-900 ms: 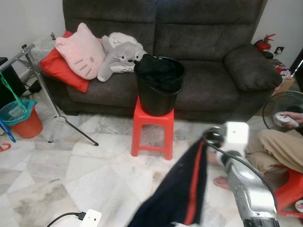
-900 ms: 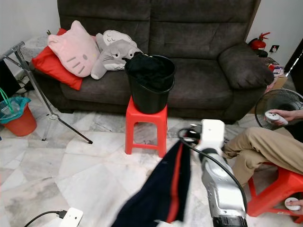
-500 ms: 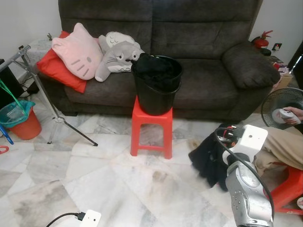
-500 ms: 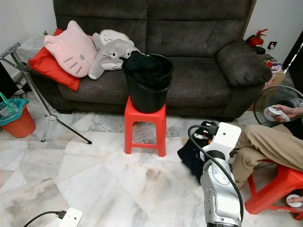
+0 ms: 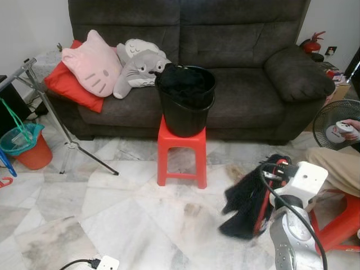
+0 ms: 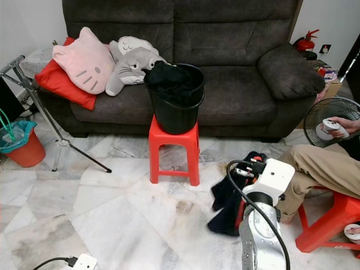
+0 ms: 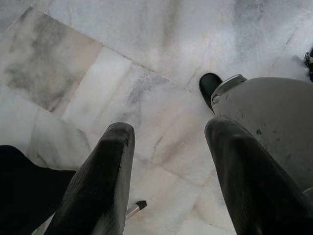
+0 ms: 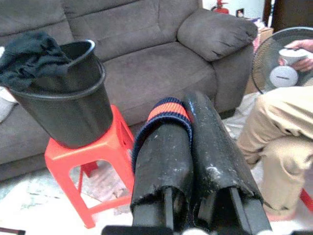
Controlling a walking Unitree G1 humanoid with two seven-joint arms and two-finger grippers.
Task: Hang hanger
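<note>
Right gripper (image 8: pixel 188 117) is pinching a dark garment with a red stripe (image 5: pixel 250 197), fingers closed tight on its collar edge, cloth dangling just above the marble floor (image 5: pixel 112 208). Left gripper (image 7: pixel 168 147) is hanging idle, fingers spread and empty. No hanger is identifiable (garment blurred). Advice: raise the cloth clear of the floor while carrying toward the metal rack (image 5: pixel 39 90).

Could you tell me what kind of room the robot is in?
Most likely the living room of a home. A dark grey fabric sofa stands along the wall with cat-shaped plush cushions on it, the floor is of pale marble tiles, and a black plastic bucket of dark laundry stands on a red plastic stool.
</note>
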